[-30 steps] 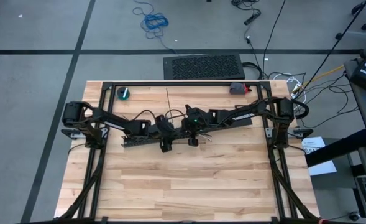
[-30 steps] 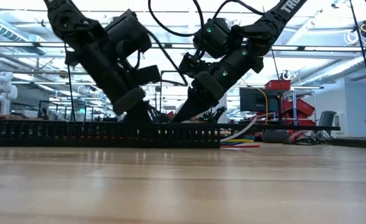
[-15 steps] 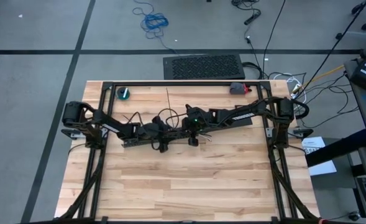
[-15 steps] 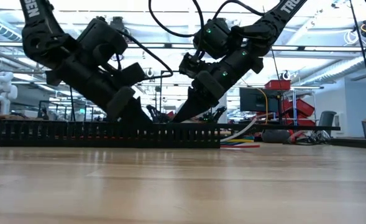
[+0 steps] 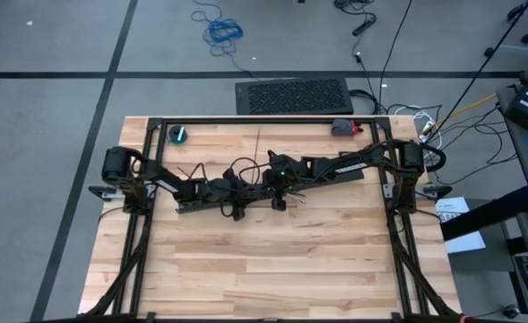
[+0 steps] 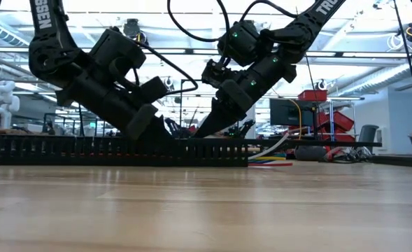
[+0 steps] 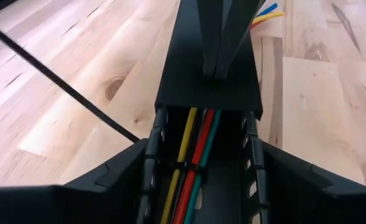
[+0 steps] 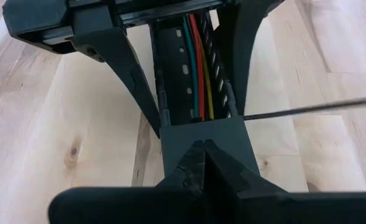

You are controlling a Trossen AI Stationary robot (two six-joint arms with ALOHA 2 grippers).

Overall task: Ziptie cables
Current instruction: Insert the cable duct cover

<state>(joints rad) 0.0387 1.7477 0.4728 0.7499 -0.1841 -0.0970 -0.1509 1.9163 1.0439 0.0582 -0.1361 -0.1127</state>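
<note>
The cables [image 7: 192, 155] lie inside the black slotted duct [image 6: 122, 149] that runs across the middle of the tabletop [image 5: 290, 260], their coloured ends poking out of its far end. A flat black cover [image 7: 210, 81] sits over part of the duct, and the open stretch shows yellow, red and green wires side by side. One ziptie [image 8: 313, 109] reaches out sideways from the duct wall as a thin dark strip, so it seems to be threaded but, as far as I can judge, not yet pulled tight. The rest of the bundle looks untied.

The right gripper [image 8: 202, 163] rests on the cover with its fingers pressed together, holding nothing. The left gripper [image 7: 201, 171] straddles the duct, its fingers spread on either side of the walls.

Compared with a second ago, the left arm has swung lower and drawn back along the duct, away from the right gripper, and its fingers have narrowed slightly. The right arm has not moved.
</note>
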